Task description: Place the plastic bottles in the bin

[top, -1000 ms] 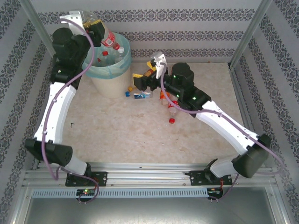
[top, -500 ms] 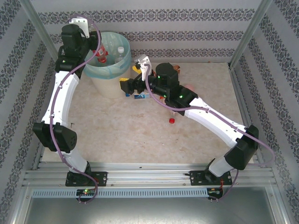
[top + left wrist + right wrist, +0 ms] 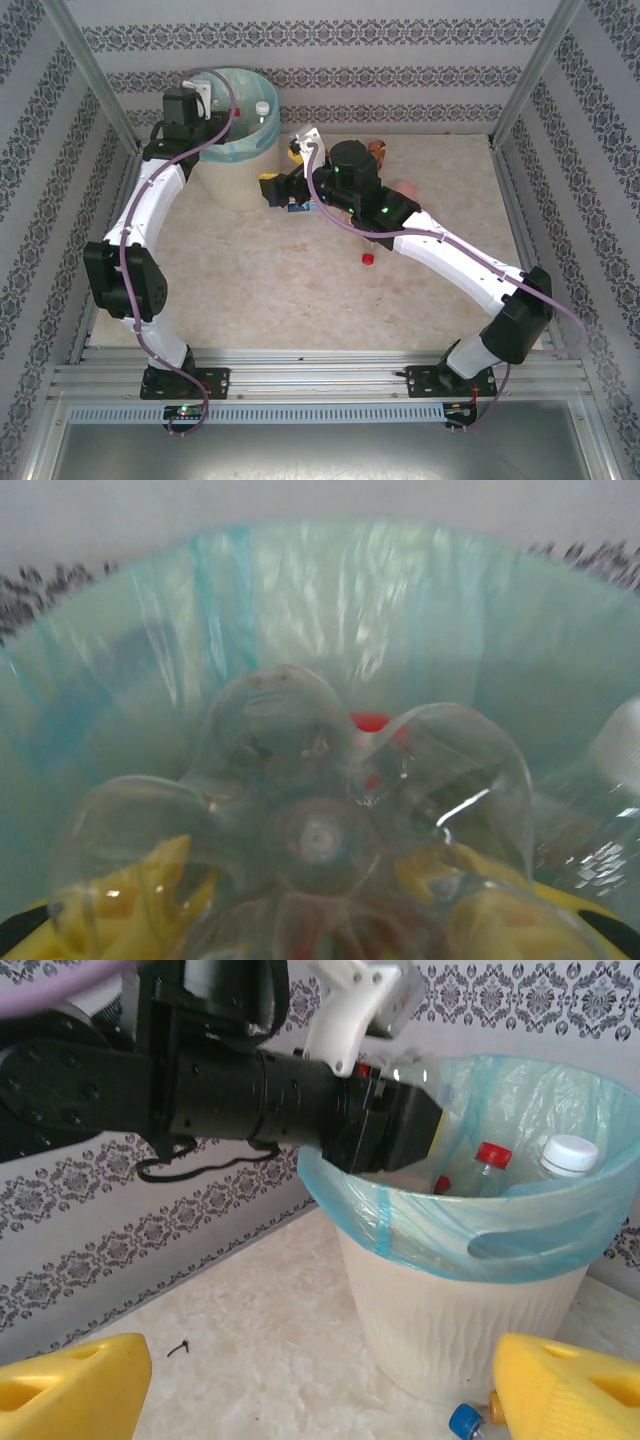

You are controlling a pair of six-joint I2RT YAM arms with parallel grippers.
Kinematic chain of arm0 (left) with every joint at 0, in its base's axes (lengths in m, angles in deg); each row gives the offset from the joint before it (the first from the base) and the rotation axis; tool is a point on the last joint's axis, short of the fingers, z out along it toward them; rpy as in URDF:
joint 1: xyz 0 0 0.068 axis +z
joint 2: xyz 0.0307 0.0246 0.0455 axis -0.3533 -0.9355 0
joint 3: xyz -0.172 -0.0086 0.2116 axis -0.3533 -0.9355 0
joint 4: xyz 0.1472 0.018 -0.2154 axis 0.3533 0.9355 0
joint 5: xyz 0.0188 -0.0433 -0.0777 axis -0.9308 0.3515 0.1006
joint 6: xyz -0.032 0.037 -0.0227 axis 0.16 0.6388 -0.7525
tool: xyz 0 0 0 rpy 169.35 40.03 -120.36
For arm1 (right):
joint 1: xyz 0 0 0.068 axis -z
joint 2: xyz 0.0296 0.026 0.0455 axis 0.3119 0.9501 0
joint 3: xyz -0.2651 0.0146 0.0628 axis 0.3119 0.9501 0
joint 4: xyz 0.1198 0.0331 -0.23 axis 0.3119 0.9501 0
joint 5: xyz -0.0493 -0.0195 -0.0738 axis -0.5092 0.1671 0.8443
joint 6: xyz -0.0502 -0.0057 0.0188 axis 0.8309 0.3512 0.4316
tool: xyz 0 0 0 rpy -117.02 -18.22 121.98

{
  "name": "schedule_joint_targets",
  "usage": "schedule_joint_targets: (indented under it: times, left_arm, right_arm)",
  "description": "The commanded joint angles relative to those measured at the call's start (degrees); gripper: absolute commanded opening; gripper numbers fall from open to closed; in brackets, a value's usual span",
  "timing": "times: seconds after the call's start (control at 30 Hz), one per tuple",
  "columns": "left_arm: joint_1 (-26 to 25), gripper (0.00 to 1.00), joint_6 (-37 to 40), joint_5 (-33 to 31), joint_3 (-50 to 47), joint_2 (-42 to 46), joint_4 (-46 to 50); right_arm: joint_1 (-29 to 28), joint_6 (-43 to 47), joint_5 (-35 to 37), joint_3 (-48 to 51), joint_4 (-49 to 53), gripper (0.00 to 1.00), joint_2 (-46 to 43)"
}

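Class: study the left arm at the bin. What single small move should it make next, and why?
Probably open the left pincer: it grips a clear bottle, base-first, over the mouth of the bin, so letting go should drop it inside.

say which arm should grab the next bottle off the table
Right: the right claw is open beside the loose bottles, while the left claw holds a clear bottle over the bin.
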Motion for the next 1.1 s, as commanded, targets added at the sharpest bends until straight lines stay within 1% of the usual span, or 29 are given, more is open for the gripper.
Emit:
schedule_joint_targets:
  times: [0.0, 0.1, 0.17, 0.2, 0.33, 0.37, 0.5, 0.57, 0.67, 0.73, 0.77, 0.83, 0.93, 1.0, 1.07]
  left_arm:
    - [0.5, 0.24, 1.1, -0.1, -2.3, -0.6, -3.2]
    - [0.6, 0.24, 0.8, 0.3, -2.7, -1.4, -3.0]
    - [0.7, 0.28, 0.4, 1.0, -2.5, -1.7, -2.7]
    - [0.7, 0.33, 0.2, 1.3, -2.0, -1.8, -2.3]
    - [1.0, 0.67, -2.0, 3.1, 1.8, -0.6, -1.0]
    - [1.1, 0.71, -2.4, 3.0, 3.0, -0.1, -0.7]
    - [1.4, 0.75, -3.9, 2.2, 7.4, 3.2, -0.5]
    - [1.4, 0.74, -4.5, 2.3, 8.9, 4.9, -0.9]
    - [1.5, 0.68, -4.7, 4.5, 11.1, 5.8, -0.1]
    - [1.5, 0.62, -4.7, 5.1, 13.1, 5.1, 2.2]
    - [1.5, 0.58, -4.7, 5.2, 13.7, 4.6, 3.2]
    - [1.5, 0.45, -4.4, 5.5, 14.7, 2.9, 5.3]
    - [1.5, 0.33, -3.8, 5.7, 15.8, -0.1, 9.5]
    - [1.5, 0.28, -3.7, 4.2, 15.2, -1.3, 10.8]
    - [2.0, 0.27, -3.8, 2.3, 14.0, -1.6, 10.9]
  right_arm:
    - [-0.1, -1.2, 1.1, 0.8, -0.3, 0.88, -1.4]
    - [-0.2, -1.3, 0.7, 0.7, -0.3, 0.88, -1.1]
    - [-0.2, -1.3, 0.5, 0.6, -0.3, 0.88, -1.1]
    - [-0.2, -1.3, 0.5, 0.5, -0.1, 0.88, -1.1]
    - [-0.2, -1.0, 0.7, 0.3, 0.0, 0.88, -1.1]
    - [-0.2, -1.0, 0.7, 0.2, 0.0, 0.87, -1.1]
    - [-0.3, -0.9, 0.5, 0.1, 0.0, 0.87, -1.1]
    - [-0.2, -0.9, 0.5, 0.2, 0.0, 0.87, -1.1]
    - [-0.2, -0.9, 0.5, 0.2, -0.2, 0.86, -0.8]
    - [-0.2, -0.9, 0.3, 0.1, -0.3, 0.86, -0.4]
    - [-0.3, -0.9, 0.2, -0.1, -0.3, 0.86, -0.3]
    - [-0.3, -1.2, -0.1, -0.1, -0.3, 0.85, 0.2]
    - [-0.3, -1.6, -0.8, -0.4, -0.3, 0.84, 0.8]
    - [-0.3, -1.7, -1.2, -0.4, 0.0, 0.84, 0.9]
    - [-0.4, -1.8, -1.3, -0.3, 0.2, 0.83, 0.7]
